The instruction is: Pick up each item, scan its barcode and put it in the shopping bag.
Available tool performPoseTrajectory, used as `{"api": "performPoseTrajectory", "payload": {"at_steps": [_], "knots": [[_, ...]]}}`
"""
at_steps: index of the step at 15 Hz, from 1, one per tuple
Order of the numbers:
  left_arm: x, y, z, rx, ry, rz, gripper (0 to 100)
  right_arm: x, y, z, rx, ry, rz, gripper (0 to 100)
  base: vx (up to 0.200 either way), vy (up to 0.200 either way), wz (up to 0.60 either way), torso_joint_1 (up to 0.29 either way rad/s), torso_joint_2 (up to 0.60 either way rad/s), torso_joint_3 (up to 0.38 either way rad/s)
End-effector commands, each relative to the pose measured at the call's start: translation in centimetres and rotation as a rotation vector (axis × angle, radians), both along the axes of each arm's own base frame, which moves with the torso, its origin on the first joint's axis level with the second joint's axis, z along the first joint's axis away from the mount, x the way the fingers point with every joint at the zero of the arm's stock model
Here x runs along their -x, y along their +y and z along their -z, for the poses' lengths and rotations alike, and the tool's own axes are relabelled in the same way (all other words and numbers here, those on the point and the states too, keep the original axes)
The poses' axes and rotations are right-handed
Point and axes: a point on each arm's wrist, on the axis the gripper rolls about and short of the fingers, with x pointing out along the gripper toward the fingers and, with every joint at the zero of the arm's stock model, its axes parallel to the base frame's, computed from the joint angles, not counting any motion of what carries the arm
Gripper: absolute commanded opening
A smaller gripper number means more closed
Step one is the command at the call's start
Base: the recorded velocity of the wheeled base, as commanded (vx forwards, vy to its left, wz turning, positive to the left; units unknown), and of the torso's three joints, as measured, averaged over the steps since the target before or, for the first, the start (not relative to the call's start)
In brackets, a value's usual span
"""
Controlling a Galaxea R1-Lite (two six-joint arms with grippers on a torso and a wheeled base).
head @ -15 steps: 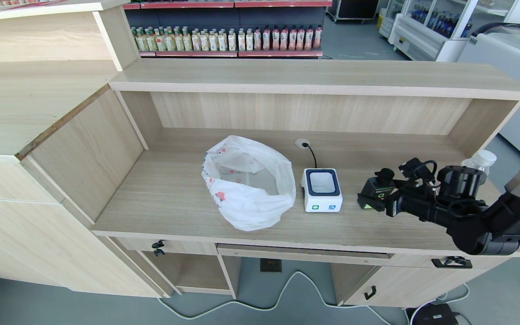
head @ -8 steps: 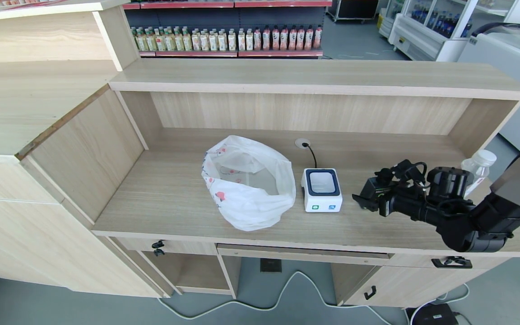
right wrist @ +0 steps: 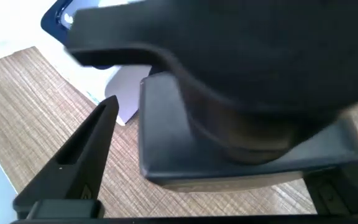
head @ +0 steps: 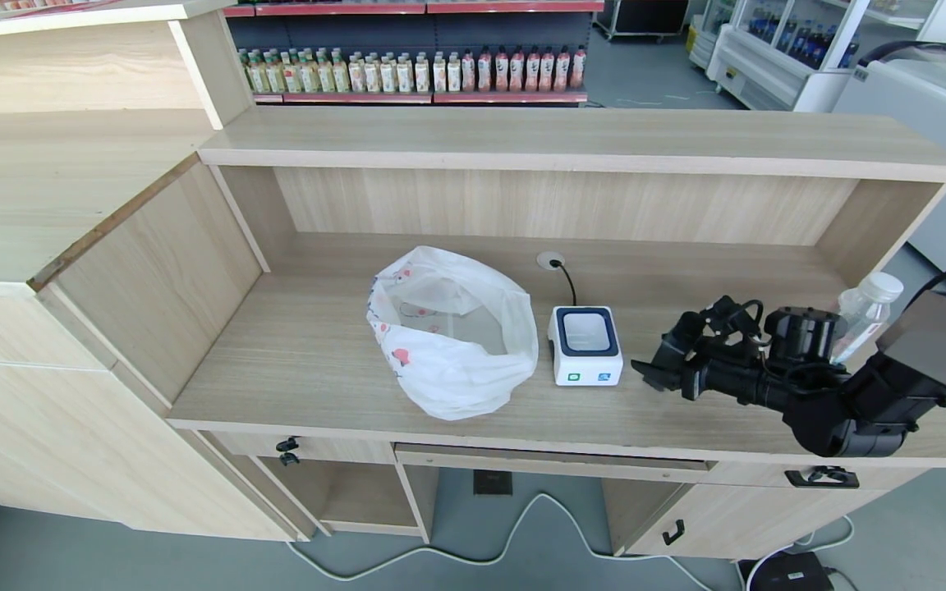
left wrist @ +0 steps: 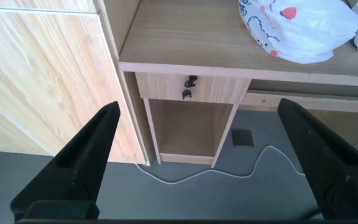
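A white shopping bag [head: 448, 328] with red prints lies open on the counter, and the same bag [left wrist: 297, 28] shows past my left gripper. Just right of it sits the white, blue-rimmed scanner [head: 586, 345], whose body [right wrist: 126, 93] is close in the right wrist view. My right gripper [head: 660, 365] hangs low over the counter just right of the scanner. It is starting to close on a black item [right wrist: 241, 93] that sits between its fingers [right wrist: 73, 168]. My left gripper [left wrist: 199, 109] is open and holds nothing, out in front of the counter's left end, above the floor.
A clear bottle with a white cap [head: 865, 308] stands at the counter's right end behind my right arm. The scanner's cable [head: 565, 279] runs to a hole in the counter. A raised shelf [head: 571, 135] overhangs the back. Drawers and a floor cable [left wrist: 229, 171] lie below.
My right arm has moved left and down to the black item, coming closer to the scanner. The bag, scanner and bottle have stayed put.
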Motion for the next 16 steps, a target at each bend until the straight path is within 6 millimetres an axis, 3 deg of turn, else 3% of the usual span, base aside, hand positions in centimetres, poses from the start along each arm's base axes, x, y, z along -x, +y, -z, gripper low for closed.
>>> {"api": "performPoseTrajectory", "payload": {"at_steps": [1,5,7,9,10,11,12,13,14,16], "knots": [[0.0,0.0,0.0,0.000,0.000,0.000,100,0.1,0.0,-0.1,0.002,-0.004,-0.002,0,0.000,0.000,0.00,0.000,0.00,0.000],[0.0,0.0,0.0,0.000,0.000,0.000,100,0.4,-0.3,-0.8,0.013,-0.028,0.009,0,0.000,0.000,0.00,0.000,0.00,0.000],[0.0,0.0,0.0,0.000,0.000,0.000,100,1.8,-1.3,-3.2,0.031,-0.076,0.016,0,0.000,0.000,0.00,0.000,0.00,0.000],[0.0,0.0,0.0,0.000,0.000,0.000,100,3.8,-0.8,-10.1,-0.065,-0.185,-0.108,0,0.000,0.000,0.00,0.000,0.00,0.000],[0.0,0.0,0.0,0.000,0.000,0.000,100,4.9,-0.5,-12.5,-0.101,-0.212,-0.135,0,0.000,0.000,0.00,0.000,0.00,0.000],[0.0,0.0,0.0,0.000,0.000,0.000,100,7.9,0.9,-18.2,-0.156,-0.305,-0.219,0,0.000,0.000,0.00,0.000,0.00,0.000],[0.0,0.0,0.0,0.000,0.000,0.000,100,10.1,1.1,-21.7,-0.162,-0.384,-0.286,0,0.000,0.000,0.00,0.000,0.00,0.000],[0.0,0.0,0.0,0.000,0.000,0.000,100,12.0,1.3,-23.9,-0.143,-0.449,-0.353,0,0.000,0.000,0.00,0.000,0.00,0.000],[0.0,0.0,0.0,0.000,0.000,0.000,100,13.3,1.6,-24.8,-0.124,-0.484,-0.413,0,0.000,0.000,0.00,0.000,0.00,0.000],[0.0,0.0,0.0,0.000,0.000,0.000,100,14.4,2.6,-25.2,-0.041,-0.637,-0.550,0,0.000,0.000,0.00,0.000,0.00,0.000]]}}
